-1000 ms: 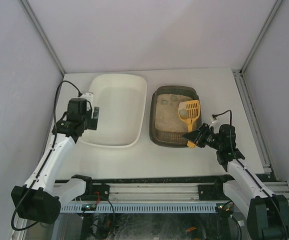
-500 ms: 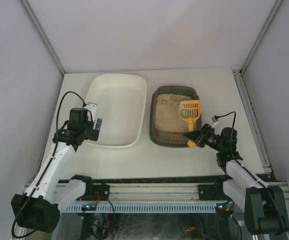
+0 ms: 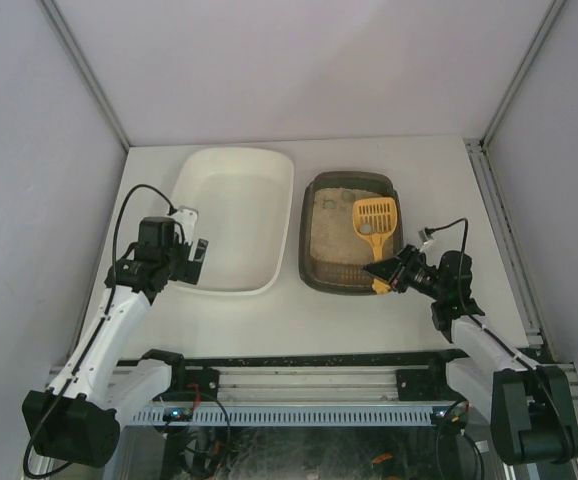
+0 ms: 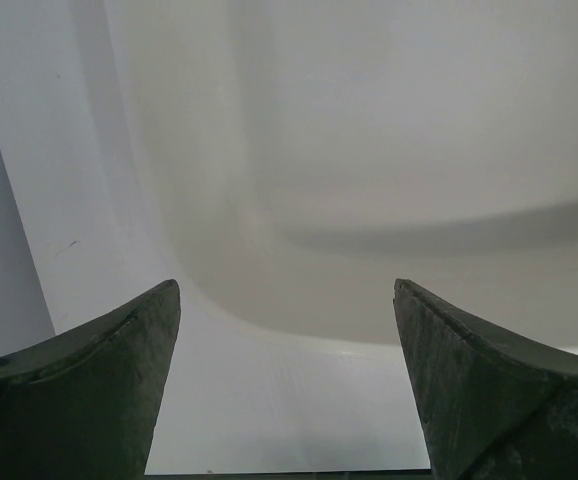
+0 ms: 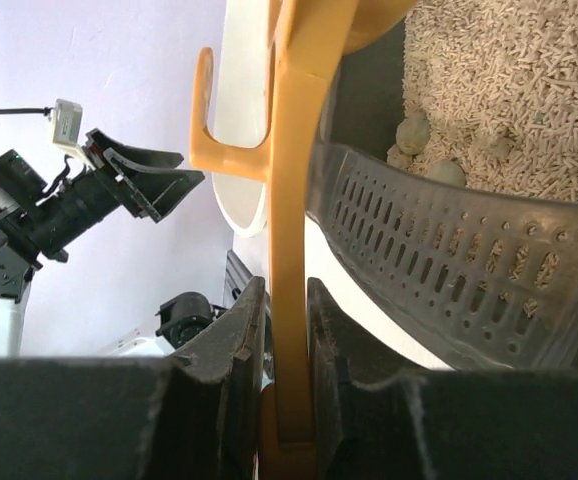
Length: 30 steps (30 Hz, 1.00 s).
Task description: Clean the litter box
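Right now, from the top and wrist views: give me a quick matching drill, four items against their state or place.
Items
1. yellow scoop
2. litter box
3. left gripper
4. white tub

States or places
A. jaws wide open, nothing between them
B. clamped by its handle in the right gripper
C. pale sandy litter inside
D. sits left of the litter box

Pairs: 1-B, 2-C, 3-A, 4-D

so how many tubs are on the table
2: the white tub on the left and the litter box just to its right, side by side. Nothing seems to hide another.
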Tool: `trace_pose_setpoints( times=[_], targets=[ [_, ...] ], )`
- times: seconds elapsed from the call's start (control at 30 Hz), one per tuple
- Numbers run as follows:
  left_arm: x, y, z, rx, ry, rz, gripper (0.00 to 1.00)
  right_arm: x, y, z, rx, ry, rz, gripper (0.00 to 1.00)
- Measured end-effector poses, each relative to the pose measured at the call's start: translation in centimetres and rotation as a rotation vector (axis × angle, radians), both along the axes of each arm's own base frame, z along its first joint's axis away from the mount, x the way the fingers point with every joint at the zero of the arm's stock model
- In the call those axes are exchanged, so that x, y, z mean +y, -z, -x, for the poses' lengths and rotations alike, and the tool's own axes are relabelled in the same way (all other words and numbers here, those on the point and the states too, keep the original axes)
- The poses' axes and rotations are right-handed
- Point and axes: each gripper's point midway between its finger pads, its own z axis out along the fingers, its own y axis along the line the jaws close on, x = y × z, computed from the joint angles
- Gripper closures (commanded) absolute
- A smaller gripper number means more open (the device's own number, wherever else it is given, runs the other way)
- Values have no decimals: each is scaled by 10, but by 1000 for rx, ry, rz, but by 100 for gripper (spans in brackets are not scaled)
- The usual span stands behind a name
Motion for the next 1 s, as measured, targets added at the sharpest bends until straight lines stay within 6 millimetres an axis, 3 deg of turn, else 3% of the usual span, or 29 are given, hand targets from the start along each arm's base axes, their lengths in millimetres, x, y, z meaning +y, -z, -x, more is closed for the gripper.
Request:
trace_pose_setpoints(
  times=[0.2,0.37,0.47,0.67,1.0],
  targets=[
    [0,0,0,0,0,0,10,10,-3,1,11,-46,-10,100],
    [0,0,0,-1,1,2,10,-7,7,-11,45,30,-40,100],
    [-2,0,0,0,6,7,10,5,10,-2,71,-27,-30,100],
    [-2,0,0,0,6,7,11,-1,-3,-5,39,-1,-25,100],
    [-4,-8,0,-34,17,24,11,0,-24,8,-9,-19,66,100]
  ],
)
